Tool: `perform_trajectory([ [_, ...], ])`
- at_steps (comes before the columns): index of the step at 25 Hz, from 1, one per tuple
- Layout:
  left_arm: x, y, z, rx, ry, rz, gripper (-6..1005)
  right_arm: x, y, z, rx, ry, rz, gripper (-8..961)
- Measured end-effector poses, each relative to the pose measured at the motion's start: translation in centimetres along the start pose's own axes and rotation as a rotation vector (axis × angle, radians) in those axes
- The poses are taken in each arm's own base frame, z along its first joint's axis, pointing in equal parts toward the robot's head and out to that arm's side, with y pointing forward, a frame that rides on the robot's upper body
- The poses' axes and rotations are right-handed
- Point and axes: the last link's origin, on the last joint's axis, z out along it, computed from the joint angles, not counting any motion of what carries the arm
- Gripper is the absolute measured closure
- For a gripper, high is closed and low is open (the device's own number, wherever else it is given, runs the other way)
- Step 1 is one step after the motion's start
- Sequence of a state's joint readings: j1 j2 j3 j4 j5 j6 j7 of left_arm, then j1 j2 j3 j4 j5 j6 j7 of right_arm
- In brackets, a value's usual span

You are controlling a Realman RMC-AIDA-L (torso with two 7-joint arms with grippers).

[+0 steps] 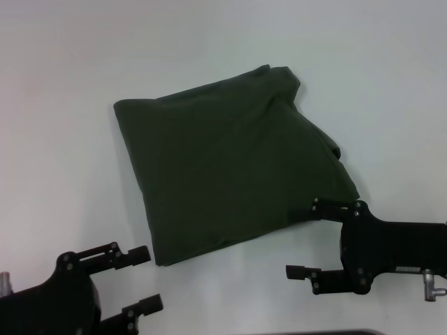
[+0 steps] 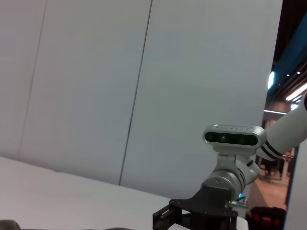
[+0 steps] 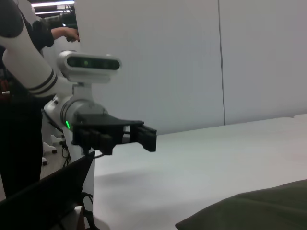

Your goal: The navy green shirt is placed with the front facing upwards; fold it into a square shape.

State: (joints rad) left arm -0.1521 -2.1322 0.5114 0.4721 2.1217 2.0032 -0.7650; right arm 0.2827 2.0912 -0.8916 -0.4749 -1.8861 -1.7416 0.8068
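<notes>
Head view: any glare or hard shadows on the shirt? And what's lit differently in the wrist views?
Head view: even, soft light, no glare; the navy green shirt reads flat dark, with only a faint shadow on the table. Left wrist view: pale wall, bright strip lights at the far edge. Right wrist view: ceiling light glow at one corner, shirt edge in shade.

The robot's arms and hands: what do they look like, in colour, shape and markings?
Both hands, left and right, are matte black, each with two flat, blocky fingers dotted with small screws, and a silver metal fitting behind each. Seen from the right wrist, the left arm is white with black stripes near the wrist. On it sits a silver, rounded camera, and a small green light glows underneath.
</notes>
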Motion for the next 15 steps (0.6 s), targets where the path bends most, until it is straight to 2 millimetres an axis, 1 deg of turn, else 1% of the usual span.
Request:
perform_trajectory([
  [4,0.1,-0.3,-0.1,-0.054,-0.045,0.005,419,0.4,0.3,0.2,-0.004,0.004,-0.006,119],
  [10,0.6,-1.4,1.2,-0.164,-0.101,-0.026,419,0.3,0.3,0.7,-0.024,-0.002,-0.007,120],
  [12,0.6,-1.6,1.8,-0.175,-0.101,-0.035,417,0.5,0.4,0.8,-0.027,0.005,-0.006,121],
  [15,0.5,-1.7,2.0,-0.157,-0.096,-0.035,414,0.6,0.5,0.9,-0.027,0.007,-0.007,121],
])
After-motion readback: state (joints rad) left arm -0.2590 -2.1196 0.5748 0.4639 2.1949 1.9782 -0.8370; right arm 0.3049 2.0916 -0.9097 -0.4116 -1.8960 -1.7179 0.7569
